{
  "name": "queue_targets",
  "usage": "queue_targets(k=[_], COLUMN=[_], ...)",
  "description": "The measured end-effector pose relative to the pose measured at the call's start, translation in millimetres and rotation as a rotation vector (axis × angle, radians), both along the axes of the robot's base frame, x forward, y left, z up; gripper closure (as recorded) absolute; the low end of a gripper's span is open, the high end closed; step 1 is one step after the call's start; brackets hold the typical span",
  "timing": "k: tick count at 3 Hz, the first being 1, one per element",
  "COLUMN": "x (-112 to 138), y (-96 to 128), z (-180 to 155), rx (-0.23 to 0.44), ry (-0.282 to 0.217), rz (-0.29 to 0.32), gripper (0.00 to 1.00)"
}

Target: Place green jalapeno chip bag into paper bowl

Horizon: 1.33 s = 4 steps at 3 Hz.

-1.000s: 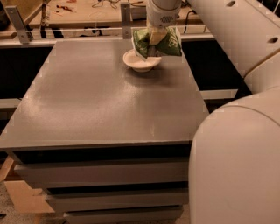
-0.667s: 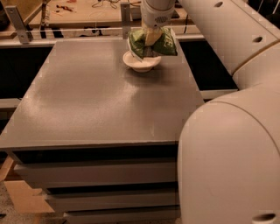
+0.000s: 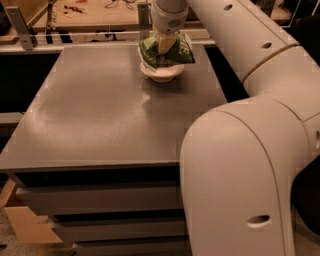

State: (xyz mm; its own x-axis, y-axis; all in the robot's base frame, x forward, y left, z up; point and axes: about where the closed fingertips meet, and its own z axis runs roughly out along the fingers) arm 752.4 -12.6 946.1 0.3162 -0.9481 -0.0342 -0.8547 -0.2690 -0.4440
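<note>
The green jalapeno chip bag (image 3: 177, 52) is held crumpled above the white paper bowl (image 3: 161, 74) near the back edge of the grey table. It is wider than the bowl and hangs over the rim. My gripper (image 3: 165, 44) comes down from above and its tan fingers (image 3: 165, 43) are pressed into the middle of the bag, shut on it.
The grey table (image 3: 100, 115) drops off at its front edge, with drawers below. My large white arm (image 3: 250, 150) fills the right side of the view. A wooden workbench with small tools (image 3: 75, 9) and a rail stands behind the table.
The gripper and bag have sunk slightly toward the bowl, and the bag is still held above it. The arm has shifted a little to the left.
</note>
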Motion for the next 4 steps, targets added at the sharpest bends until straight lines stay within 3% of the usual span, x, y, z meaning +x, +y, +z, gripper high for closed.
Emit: queue_targets(k=[2, 4], x=[15, 31], y=[10, 6], z=[-13, -23], rx=[-0.022, -0.032], ry=[0.017, 0.020], rz=[0.009, -0.018], gripper=[1.00, 1.00])
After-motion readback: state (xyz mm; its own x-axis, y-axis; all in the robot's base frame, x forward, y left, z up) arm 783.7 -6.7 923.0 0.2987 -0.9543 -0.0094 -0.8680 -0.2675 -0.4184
